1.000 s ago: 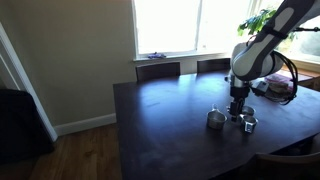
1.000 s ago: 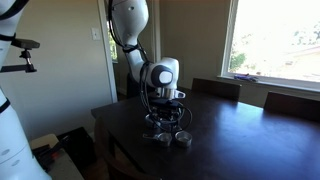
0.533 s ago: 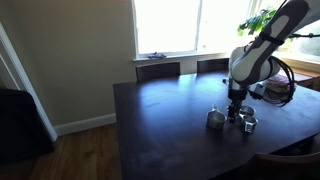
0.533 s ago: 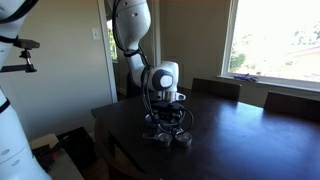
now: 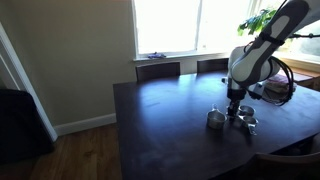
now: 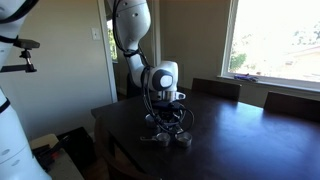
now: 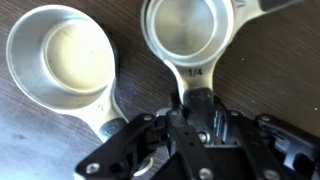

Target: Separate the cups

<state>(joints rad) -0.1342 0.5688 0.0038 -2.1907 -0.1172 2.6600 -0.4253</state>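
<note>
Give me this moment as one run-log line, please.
gripper: astride handle of 1/4 cup, grip unconfirmed | second cup: alongside, apart

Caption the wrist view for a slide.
Wrist view: gripper closing on the handle of the 1/4 measuring cup, a second cup beside it on the dark table.

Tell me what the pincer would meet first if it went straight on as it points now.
Likely the handle of the cup marked 1/4, then the table below; depth is unclear.
</note>
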